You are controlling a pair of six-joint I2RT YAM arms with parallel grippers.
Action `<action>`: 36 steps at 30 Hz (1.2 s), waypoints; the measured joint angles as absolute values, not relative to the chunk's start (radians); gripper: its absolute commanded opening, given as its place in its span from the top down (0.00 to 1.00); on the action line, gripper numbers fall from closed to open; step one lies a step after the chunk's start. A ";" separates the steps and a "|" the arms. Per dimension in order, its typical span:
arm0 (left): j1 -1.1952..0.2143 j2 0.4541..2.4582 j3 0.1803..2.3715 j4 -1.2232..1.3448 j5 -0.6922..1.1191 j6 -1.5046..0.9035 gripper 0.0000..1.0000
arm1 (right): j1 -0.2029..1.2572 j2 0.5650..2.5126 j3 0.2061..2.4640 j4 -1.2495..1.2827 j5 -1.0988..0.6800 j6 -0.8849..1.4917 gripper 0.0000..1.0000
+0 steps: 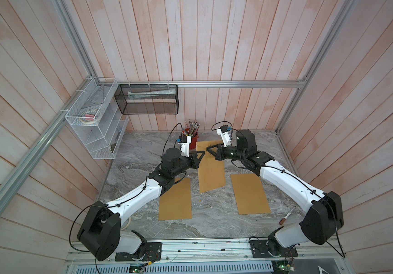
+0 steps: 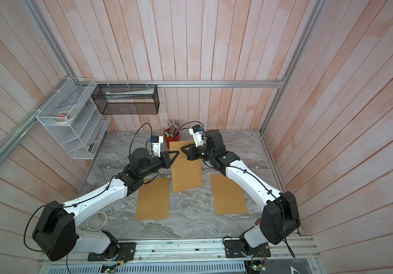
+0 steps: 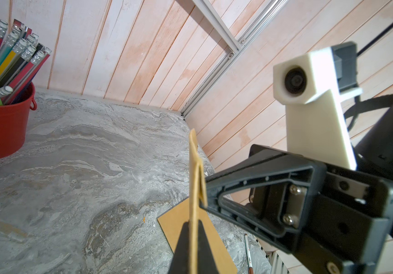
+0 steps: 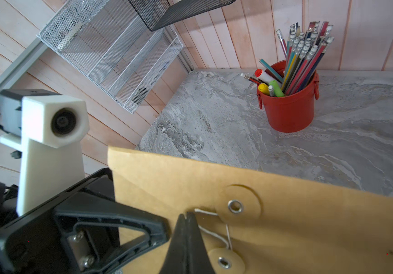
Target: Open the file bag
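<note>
In the left wrist view the file bag (image 3: 194, 180) shows only edge-on, its faces unseen, and the left gripper (image 3: 194, 225) clamped on it is cut off by the picture's bottom edge. In the right wrist view the bag runs off the bottom and right edges; the white string (image 4: 210, 233) passes behind the right gripper (image 4: 187, 217), so whether it is pinched cannot be told. In a top view the tape roll (image 1: 129, 223) near the front left corner of the tabletop (image 1: 214, 220) hides mostly behind the left arm (image 1: 133, 197), which also covers a far corner of the left envelope (image 1: 175, 201)
</note>
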State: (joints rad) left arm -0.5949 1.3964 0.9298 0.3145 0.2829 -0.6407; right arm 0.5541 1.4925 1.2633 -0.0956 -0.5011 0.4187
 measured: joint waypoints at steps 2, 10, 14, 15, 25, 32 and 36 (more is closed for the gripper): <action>-0.595 1.397 0.928 0.317 0.283 -0.644 1.00 | 0.559 1.493 1.263 -0.090 -0.507 0.419 1.00; -0.570 1.397 0.920 0.345 0.282 -0.662 1.00 | 0.565 1.492 1.237 -0.058 -0.521 0.441 1.00; -0.557 1.397 0.920 0.366 0.279 -0.672 1.00 | 0.568 1.485 1.194 -0.052 -0.522 0.452 1.00; -0.554 1.397 0.920 0.369 0.279 -0.675 1.00 | 0.568 1.481 1.182 -0.052 -0.522 0.455 1.00; -0.546 1.397 0.920 0.383 0.279 -0.681 1.00 | 0.569 1.441 1.102 -0.049 -0.517 0.475 1.00; -0.543 1.397 0.917 0.389 0.279 -0.684 1.00 | 0.555 1.433 1.084 -0.051 -0.499 0.482 1.00; -0.542 1.395 0.912 0.390 0.279 -0.685 1.00 | 0.524 1.430 1.079 -0.057 -0.491 0.483 1.00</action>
